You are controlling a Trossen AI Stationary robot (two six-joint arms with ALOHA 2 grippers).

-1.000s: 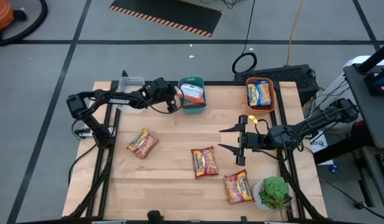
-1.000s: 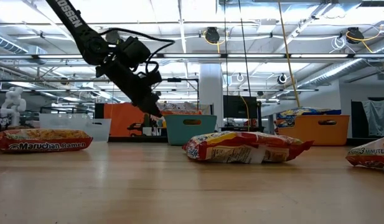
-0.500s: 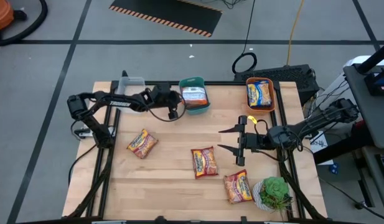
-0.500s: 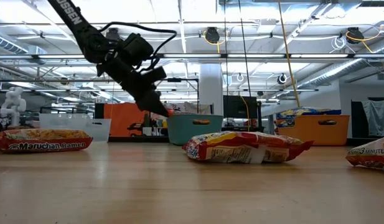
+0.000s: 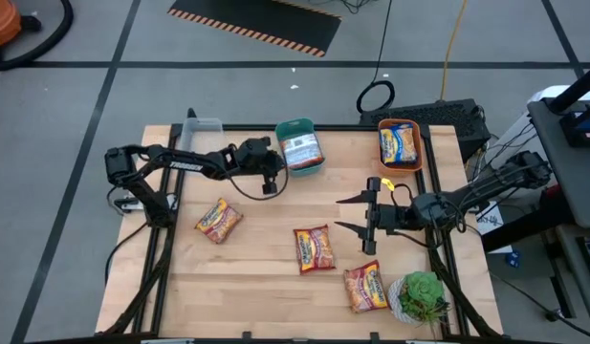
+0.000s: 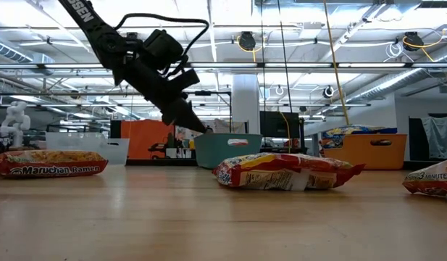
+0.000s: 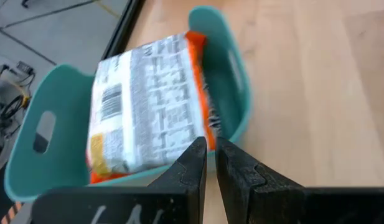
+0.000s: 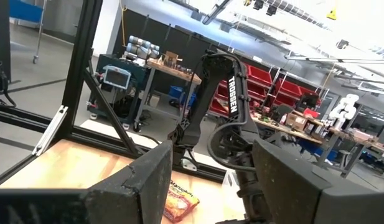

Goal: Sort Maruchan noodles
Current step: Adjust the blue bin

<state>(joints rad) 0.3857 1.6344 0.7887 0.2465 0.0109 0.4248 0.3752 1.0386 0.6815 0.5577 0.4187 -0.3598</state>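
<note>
Left end effector (image 5: 275,170): fingers pressed together with nothing between them, hanging above the surface just beside the teal bin.
Teal bin (image 5: 285,168): directly ahead of the left end effector (image 7: 210,163), touching or almost touching its fingertips in the left wrist view; holds one noodle packet.
Packet in teal bin (image 7: 145,106): lies tilted, white printed back up, orange edge showing, just past the left fingertips.
Right end effector (image 5: 357,212): fingers spread wide, empty, held above the surface.
Red packet (image 5: 314,248): flat on the surface, near the right end effector, on its open side.
Second red packet (image 5: 365,287): near the right end effector, beside the potted plant (image 5: 424,296).
Orange-yellow packet (image 5: 218,221): on the surface, near the left end effector, towards that arm's base side.
Orange bin (image 5: 415,158): behind the right end effector, holds a yellow packet (image 5: 398,144).
Surface (image 5: 266,277): pale wood.
</note>
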